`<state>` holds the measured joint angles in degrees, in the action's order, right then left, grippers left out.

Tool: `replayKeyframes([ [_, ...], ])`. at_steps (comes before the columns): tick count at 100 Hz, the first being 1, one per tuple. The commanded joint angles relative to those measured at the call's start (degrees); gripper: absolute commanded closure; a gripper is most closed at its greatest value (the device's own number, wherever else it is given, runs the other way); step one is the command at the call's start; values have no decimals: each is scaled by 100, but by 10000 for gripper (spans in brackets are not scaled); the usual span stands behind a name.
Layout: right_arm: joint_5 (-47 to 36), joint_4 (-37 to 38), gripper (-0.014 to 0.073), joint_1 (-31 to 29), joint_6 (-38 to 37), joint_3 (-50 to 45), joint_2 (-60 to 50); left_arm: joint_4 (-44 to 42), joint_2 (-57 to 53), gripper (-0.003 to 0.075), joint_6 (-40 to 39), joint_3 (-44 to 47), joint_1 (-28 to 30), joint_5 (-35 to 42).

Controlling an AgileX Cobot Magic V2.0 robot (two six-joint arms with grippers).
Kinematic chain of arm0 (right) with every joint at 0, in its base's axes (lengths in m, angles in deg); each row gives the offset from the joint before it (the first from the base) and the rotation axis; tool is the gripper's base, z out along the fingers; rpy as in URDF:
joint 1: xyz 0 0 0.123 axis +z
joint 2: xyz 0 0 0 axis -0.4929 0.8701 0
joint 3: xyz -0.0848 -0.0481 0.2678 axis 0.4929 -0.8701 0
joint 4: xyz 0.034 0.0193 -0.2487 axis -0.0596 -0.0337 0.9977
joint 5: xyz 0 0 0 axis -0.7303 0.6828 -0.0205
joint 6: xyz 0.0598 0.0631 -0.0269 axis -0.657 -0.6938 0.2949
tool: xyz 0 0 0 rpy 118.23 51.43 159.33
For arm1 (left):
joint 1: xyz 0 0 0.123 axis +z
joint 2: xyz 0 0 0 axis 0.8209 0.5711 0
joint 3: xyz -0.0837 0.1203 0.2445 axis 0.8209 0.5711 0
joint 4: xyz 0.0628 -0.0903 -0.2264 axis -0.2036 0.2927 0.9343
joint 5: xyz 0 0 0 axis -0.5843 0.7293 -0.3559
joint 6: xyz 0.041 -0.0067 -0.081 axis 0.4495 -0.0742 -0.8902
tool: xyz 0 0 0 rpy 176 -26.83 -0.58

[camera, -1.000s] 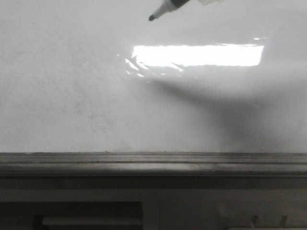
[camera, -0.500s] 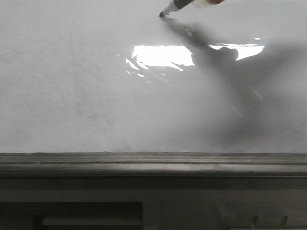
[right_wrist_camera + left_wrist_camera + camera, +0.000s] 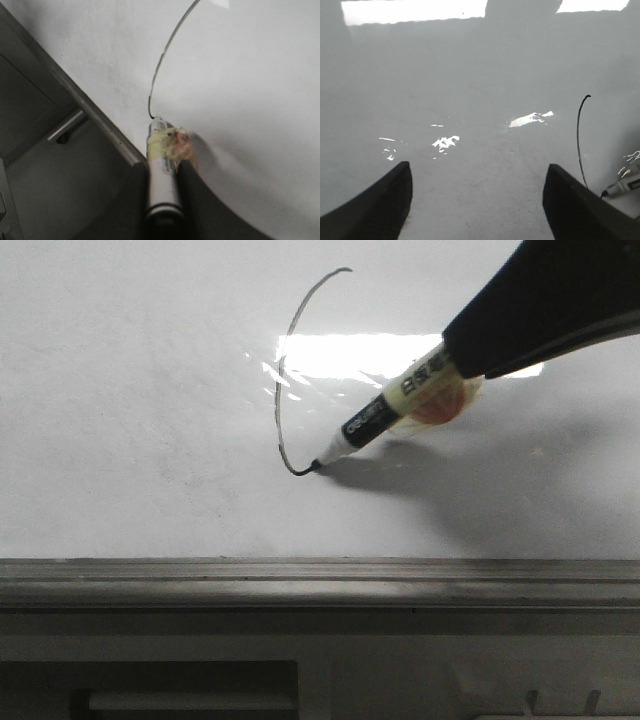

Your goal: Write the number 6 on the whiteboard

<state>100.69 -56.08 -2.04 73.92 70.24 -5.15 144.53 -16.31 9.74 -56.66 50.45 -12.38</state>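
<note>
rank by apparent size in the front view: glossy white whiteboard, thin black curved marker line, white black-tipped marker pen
1. Glossy white whiteboard: largest.
2. Thin black curved marker line.
3. White black-tipped marker pen: partly hidden by the right gripper, so unsure against the line.

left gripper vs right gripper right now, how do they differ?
The right gripper is shut on the marker, its tip on the whiteboard at the stroke's lower end; the left gripper is open and holds nothing. Both have dark fingers and hang over the whiteboard.
</note>
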Motion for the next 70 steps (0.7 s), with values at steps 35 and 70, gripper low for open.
replayKeyframes([
  [35,-718,-213,638,160,268,750,282,285,17,227,-5,-169,12,237],
  [70,1090,-188,638,272,383,1415,184,325,53,227,439,-169,-506,-43],
])
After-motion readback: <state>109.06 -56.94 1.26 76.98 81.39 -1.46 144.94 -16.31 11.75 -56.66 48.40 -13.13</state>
